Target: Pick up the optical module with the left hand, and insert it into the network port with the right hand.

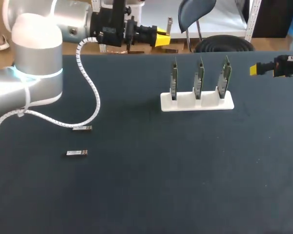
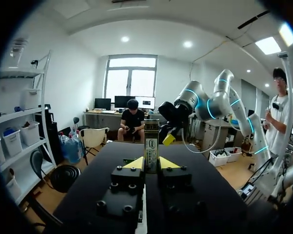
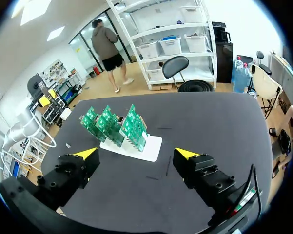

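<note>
The left gripper (image 2: pixel 151 165) is clenched on an optical module (image 2: pixel 151 144), which stands upright between its yellow tips, over the far edge of the dark table (image 1: pixel 185 170), left of the stand. The right gripper (image 3: pixel 136 154) is released, fingers wide apart, at the far right. Ahead of it is the white stand (image 1: pixel 197 101) holding three upright green network boards (image 1: pixel 199 78). Two spare modules (image 1: pixel 77 153) lie flat at the near left, well apart from the stand.

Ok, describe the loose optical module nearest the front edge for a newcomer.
On the dark table, look left of the white stand holding green boards. Two small silvery modules lie there; pick the module nearer the front edge, lying clear of the white cable that passes beside its neighbour.
</note>
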Motion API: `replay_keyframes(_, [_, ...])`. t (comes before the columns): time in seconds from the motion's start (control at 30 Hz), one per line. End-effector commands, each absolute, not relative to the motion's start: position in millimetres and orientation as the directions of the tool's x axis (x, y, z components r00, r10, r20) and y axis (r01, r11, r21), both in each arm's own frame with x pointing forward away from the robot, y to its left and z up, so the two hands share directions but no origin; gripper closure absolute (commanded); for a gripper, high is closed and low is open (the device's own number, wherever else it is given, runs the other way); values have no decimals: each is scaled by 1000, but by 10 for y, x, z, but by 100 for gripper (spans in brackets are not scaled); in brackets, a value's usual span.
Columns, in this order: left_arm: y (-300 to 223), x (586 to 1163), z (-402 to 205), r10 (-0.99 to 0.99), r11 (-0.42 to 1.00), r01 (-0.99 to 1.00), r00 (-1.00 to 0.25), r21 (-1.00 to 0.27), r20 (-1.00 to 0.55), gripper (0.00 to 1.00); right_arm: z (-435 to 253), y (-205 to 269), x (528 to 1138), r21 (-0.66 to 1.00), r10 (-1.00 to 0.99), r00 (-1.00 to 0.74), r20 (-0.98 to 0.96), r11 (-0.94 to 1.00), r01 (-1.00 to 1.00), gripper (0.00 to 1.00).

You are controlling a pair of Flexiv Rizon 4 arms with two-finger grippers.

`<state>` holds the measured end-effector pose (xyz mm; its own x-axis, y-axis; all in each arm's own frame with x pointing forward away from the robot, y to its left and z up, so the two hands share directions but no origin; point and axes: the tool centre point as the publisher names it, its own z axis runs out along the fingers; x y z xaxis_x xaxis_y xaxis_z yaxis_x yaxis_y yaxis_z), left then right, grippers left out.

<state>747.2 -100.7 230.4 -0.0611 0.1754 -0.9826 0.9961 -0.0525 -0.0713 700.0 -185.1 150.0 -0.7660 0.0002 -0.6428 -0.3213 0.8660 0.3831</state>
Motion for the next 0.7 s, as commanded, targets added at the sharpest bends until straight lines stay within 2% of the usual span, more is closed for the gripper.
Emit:
replay_keyframes(0.03, [-1131, 7538, 2195, 167, -56, 997, -50, -61, -985, 100, 1500, -1850, 7000, 383, 0, -766, -643, 866, -321, 0])
replay_keyframes(0.7, [-1314, 7675, 1973, 143, 14, 999, -44, -42, -989, 100, 1500, -1850, 7000, 383, 0, -766, -643, 866, -321, 0])
